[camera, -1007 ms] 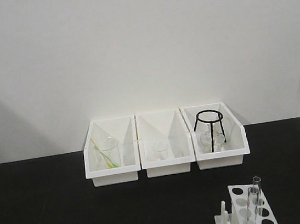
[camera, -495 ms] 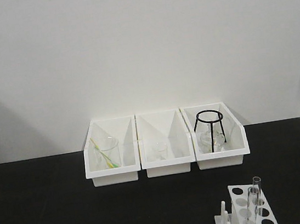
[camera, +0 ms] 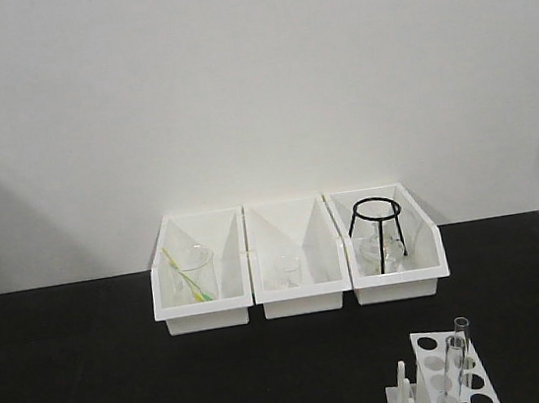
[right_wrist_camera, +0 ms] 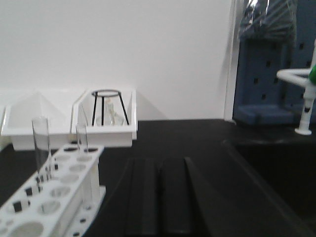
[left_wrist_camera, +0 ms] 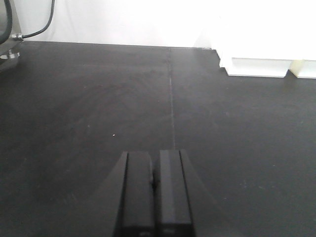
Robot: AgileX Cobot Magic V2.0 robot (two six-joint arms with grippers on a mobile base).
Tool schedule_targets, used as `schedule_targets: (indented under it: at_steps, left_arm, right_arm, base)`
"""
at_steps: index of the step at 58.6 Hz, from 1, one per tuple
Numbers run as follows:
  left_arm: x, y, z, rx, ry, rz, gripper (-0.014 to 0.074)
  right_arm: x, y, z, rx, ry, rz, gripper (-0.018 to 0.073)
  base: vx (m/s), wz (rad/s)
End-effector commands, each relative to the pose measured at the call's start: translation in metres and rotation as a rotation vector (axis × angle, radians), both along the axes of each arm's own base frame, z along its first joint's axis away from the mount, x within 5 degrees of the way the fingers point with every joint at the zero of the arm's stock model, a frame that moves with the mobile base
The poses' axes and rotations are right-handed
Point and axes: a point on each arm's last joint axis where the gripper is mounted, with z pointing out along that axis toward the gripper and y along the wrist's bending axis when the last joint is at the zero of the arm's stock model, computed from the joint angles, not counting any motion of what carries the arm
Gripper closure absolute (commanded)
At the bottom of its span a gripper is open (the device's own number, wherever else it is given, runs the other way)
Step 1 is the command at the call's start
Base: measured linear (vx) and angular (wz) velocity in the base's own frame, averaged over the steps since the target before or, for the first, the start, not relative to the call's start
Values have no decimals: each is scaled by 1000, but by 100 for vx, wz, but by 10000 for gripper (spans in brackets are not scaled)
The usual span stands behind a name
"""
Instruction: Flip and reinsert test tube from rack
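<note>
So your right gripper (right_wrist_camera: pixel 162 197) is the one to use: its jaws are pressed together on nothing, low over the black table (right_wrist_camera: pixel 197 143), with the rack (right_wrist_camera: pixel 52 197) just to its left. Your left gripper (left_wrist_camera: pixel 154 190) is likewise closed and empty, over bare tabletop well away from the work, so leave it parked. Both tubes stand upright in the rack; the test tube (right_wrist_camera: pixel 40 148) nearer the right wrist camera rises tall above the top plate, and the second tube (right_wrist_camera: pixel 82 140) stands just behind it. Spread the jaws wide before you swing left, come in above the plate, and take one tube on the exposed glass below its rim. Close gently, since thin glass will likely slip or crack, and lift straight up so it doesn't drag against the hole. Beyond the rack sit the white bins (camera: pixel 295 258), one holding a black tripod (camera: pixel 379 232); keep well clear of them.
</note>
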Motion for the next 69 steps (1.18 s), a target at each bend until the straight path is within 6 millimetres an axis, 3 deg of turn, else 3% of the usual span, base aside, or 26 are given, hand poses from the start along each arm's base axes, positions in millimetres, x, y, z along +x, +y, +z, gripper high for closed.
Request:
schedule_targets:
  at_steps: [1,69]
  left_arm:
    - [1,-1,8,4,-98,-12,603]
    - [1,-1,8,4,-98,-12,603]
  right_arm:
    - [0,0,1,-28,-68,-4,571]
    - [0,0,-2,-24,-34,-5,571]
  base:
    - [0,1]
    - [0,0]
